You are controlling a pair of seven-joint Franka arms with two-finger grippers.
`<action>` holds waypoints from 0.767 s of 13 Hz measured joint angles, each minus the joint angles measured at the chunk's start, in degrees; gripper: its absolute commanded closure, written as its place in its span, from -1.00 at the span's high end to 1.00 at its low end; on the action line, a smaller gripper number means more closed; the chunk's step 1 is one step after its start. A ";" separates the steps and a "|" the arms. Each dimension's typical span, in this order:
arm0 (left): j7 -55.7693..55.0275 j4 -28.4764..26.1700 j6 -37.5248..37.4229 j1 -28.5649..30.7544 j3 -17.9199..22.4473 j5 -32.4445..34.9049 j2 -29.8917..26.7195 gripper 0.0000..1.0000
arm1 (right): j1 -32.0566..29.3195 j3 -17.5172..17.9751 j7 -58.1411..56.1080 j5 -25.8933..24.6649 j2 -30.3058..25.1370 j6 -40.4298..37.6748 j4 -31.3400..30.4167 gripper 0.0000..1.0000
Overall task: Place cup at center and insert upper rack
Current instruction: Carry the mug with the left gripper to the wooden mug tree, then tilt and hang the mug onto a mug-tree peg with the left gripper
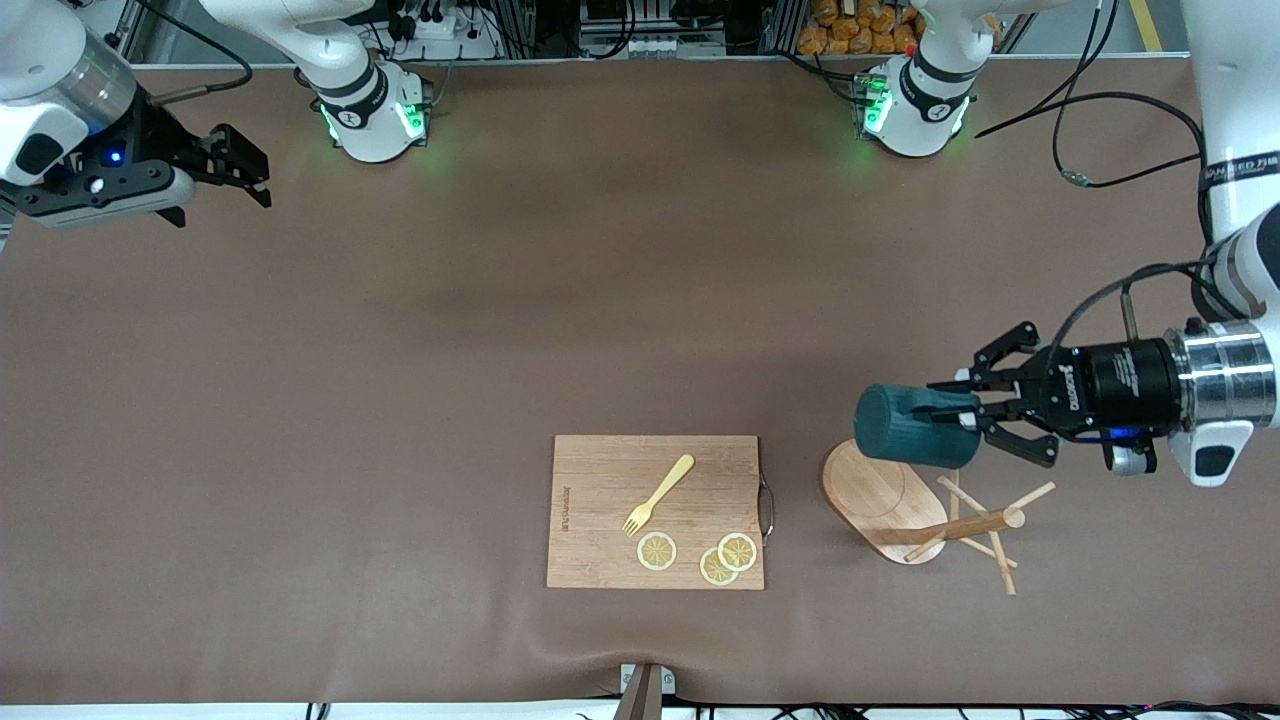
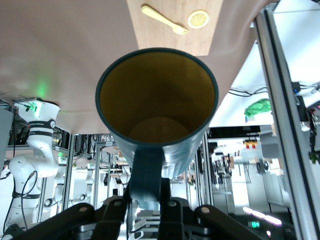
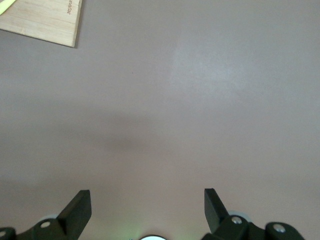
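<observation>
The dark teal cup (image 1: 912, 427) is in the air, tipped on its side, over the oval base of the upper rack (image 1: 880, 492). My left gripper (image 1: 958, 414) is shut on the cup's handle. In the left wrist view the cup (image 2: 157, 100) shows its mustard-yellow inside, and its handle (image 2: 148, 172) sits between my left gripper's (image 2: 148, 200) fingers. The light wooden rack stands upright on the table, its post (image 1: 962, 527) and thin pegs pointing up. My right gripper (image 1: 238, 165) is open and empty, waiting above the table at the right arm's end; it also shows in the right wrist view (image 3: 147, 210).
A rectangular wooden cutting board (image 1: 600, 470) lies near the front edge, beside the rack. On it are a yellow fork (image 1: 660, 493) and three lemon slices (image 1: 657, 551). Its corner shows in the right wrist view (image 3: 45, 22). A black cable (image 1: 1120, 110) trails near the left arm's base.
</observation>
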 measured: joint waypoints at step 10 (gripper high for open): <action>10.31 -0.53 -0.02 1.31 -0.14 -2.02 5.32 -1.00 | -3.61 -1.09 0.32 -0.13 -2.03 -2.85 0.34 1.00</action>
